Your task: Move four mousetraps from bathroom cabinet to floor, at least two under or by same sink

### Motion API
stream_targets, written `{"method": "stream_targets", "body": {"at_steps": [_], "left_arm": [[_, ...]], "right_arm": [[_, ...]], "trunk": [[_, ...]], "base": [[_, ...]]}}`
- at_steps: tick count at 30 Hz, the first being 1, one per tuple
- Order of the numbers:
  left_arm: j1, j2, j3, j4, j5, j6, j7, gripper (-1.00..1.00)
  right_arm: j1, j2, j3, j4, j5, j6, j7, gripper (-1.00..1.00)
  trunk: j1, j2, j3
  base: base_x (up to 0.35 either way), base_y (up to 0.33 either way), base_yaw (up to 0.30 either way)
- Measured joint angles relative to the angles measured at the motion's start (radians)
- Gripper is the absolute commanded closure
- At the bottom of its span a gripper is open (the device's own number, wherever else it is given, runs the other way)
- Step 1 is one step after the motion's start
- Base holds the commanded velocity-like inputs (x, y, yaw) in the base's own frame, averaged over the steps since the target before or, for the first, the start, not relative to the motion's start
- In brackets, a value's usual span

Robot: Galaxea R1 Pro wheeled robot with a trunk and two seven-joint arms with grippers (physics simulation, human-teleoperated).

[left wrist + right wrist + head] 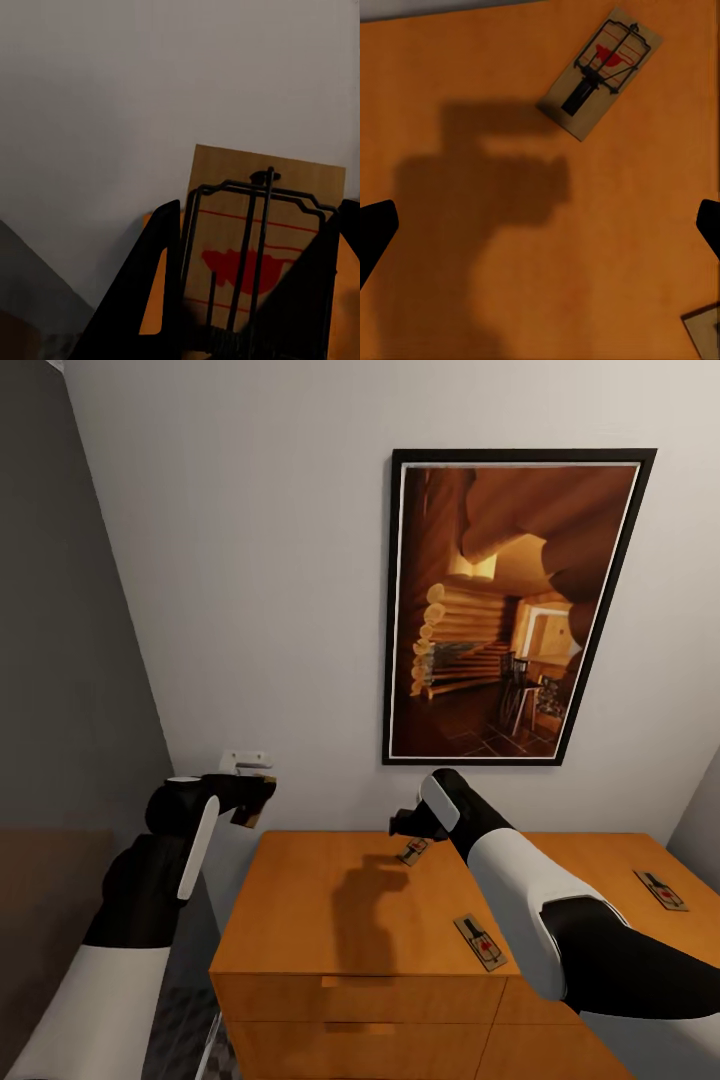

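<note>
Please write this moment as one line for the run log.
left pincer: shut on mousetrap | right pincer: open, above cabinet top | three mousetraps on cabinet

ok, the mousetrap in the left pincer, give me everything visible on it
The mousetrap is a flat tan wooden board with a dark wire frame and bars across its face, thin red lines and a red blotch in the middle. The left pincer is shut on it, one dark finger along each long edge. It is held off the cabinet, in front of the pale wall.

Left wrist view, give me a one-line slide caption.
Left gripper holds a mousetrap between its dark jaws, lifted against the pale wall.
</note>
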Motion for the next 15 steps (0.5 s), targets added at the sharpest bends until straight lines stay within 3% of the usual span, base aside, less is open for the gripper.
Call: {"method": "stream_targets", "body": {"at_steps": [8,15], "left_arm": [[0.002,0.000,0.000,-0.003,0.001,0.000,0.000,1.00],[0.002,0.000,0.000,-0.008,0.001,0.000,0.001,1.00]], "right_arm": [[0.000,0.000,-0.012,0.000,-0.001,-0.001,-0.030,-1.00],[0.000,0.000,-0.055,0.000,0.001,-0.001,-0.041,-1.00]], "trunk": [[0.000,0.000,0.000],[0.000,0.000,0.000]], "base": [[0.000,0.000,0.000],[0.000,0.000,0.000]]}}
